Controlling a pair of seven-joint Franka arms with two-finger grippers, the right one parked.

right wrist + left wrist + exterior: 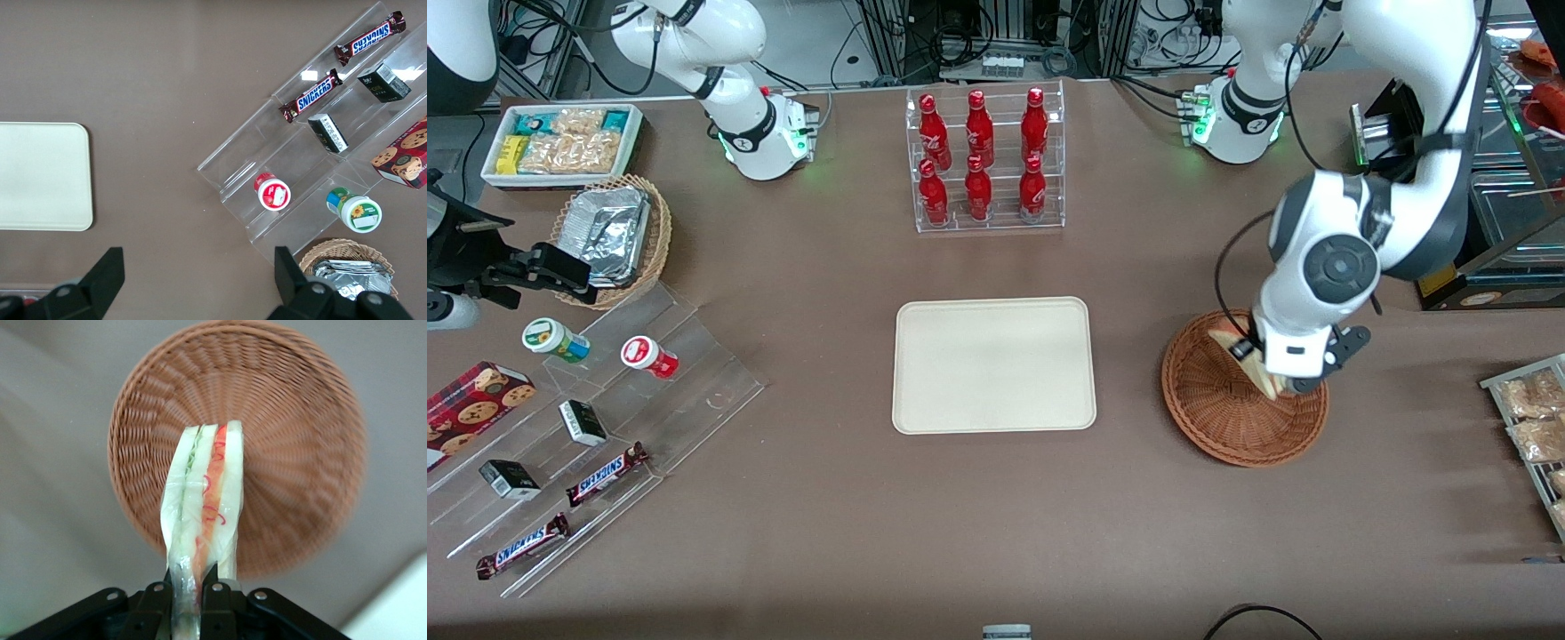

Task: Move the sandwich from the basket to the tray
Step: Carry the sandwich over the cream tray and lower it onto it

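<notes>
The sandwich is pinched in the gripper above the basket; carriage sideways to the tray is judged to be required next.

A brown-covered table fills the scene, with cable-strewn metal racks along its farthest edge.

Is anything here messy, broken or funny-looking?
Nothing looks spilled or broken. The one odd sight is the sandwich: it hangs in the air above the basket, pinched at one end by the gripper, so its wrap looks squeezed there. The tray is bare.
</notes>
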